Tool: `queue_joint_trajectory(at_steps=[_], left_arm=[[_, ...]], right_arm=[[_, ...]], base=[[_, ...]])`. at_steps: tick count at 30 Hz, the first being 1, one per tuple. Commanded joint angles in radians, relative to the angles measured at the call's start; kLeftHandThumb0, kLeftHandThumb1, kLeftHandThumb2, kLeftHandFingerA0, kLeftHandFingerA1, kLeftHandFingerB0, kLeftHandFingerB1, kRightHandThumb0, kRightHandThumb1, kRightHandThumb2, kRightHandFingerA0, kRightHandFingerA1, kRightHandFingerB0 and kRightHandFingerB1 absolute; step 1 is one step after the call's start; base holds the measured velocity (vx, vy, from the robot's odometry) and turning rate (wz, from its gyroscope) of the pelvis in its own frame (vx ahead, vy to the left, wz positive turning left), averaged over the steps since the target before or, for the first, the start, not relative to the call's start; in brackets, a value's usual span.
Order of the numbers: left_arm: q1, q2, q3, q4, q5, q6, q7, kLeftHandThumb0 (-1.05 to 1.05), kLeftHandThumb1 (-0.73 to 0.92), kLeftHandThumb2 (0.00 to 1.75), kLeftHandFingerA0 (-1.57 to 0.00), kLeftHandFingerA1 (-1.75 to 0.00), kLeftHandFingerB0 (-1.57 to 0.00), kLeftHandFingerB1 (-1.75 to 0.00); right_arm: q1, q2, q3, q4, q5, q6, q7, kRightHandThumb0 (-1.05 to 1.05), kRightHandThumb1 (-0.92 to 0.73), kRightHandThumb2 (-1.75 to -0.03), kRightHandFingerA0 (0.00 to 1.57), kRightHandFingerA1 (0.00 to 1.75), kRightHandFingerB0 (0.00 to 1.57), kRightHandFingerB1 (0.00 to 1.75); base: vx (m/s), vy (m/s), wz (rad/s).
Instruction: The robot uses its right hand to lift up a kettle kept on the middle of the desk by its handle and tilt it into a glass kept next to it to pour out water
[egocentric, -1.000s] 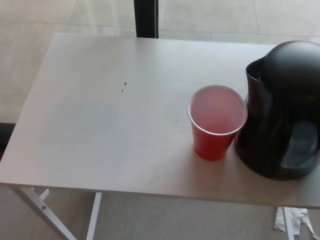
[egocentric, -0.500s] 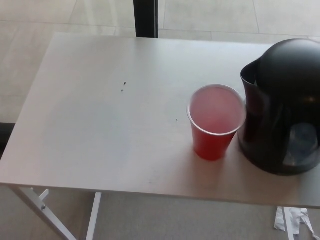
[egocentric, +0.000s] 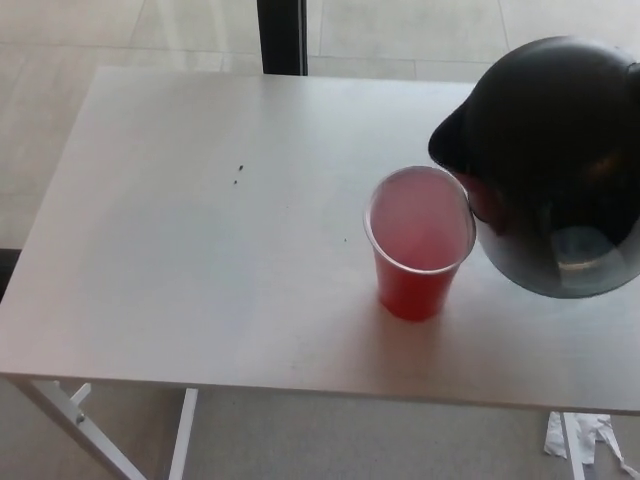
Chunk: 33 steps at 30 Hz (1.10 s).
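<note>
Kettle: black kettle (egocentric: 545, 160) is hanging tilted above the table's right side, spout leaning toward the cup's rim.
Cup: red cup (egocentric: 418, 243) is standing upright beside it.
Hands: neither is showing.
Surface: pale grey table (egocentric: 200, 250) is sitting on a tiled floor (egocentric: 80, 25).

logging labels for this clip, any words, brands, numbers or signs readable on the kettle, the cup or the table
None: no readable text in the head view.
Black kettle: plain dark surface, no brand or marking visible.
Red plastic cup: no print visible.
White table: bare, only two tiny dark specks, not writing.
</note>
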Motion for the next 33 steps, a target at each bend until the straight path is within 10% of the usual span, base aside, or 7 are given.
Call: queue_joint_trajectory(at_steps=[1,9,19,33], left_arm=[[-0.002,0.017,-0.002,-0.001,0.001,-0.009,0.004,-0.73,0.9,0.66,-0.72,-0.58,-0.51,-0.52],[-0.02,0.021,0.002,0.002,-0.004,0.002,0.001,-0.74,0.89,0.66,-0.71,-0.56,-0.5,-0.52],[-0.022,0.025,0.001,-0.001,-0.001,-0.003,0.004,-0.75,0.89,0.66,-0.74,-0.59,-0.52,-0.54],[-0.02,0.036,-0.001,-0.003,0.001,0.002,0.001,-0.75,0.9,0.67,-0.72,-0.57,-0.51,-0.53]], right_arm=[[-0.022,0.006,0.041,-0.082,0.041,0.074,0.037,-0.1,-0.51,-1.24,0.99,1.75,0.85,1.63],[-0.054,-0.049,0.092,-0.1,-0.019,0.141,0.052,-0.09,-0.43,-1.43,1.02,1.75,0.87,1.56],[-0.087,-0.152,0.125,0.002,-0.039,-0.07,0.159,-0.1,-0.44,-1.35,0.94,1.75,0.82,1.64],[-0.177,-0.207,0.145,0.011,-0.076,-0.04,0.186,-0.11,-0.45,-1.3,0.94,1.75,0.82,1.63]], base=[[0.0,0.0,0.0],[0.0,0.0,0.0],[0.0,0.0,0.0],[0.0,0.0,0.0]])
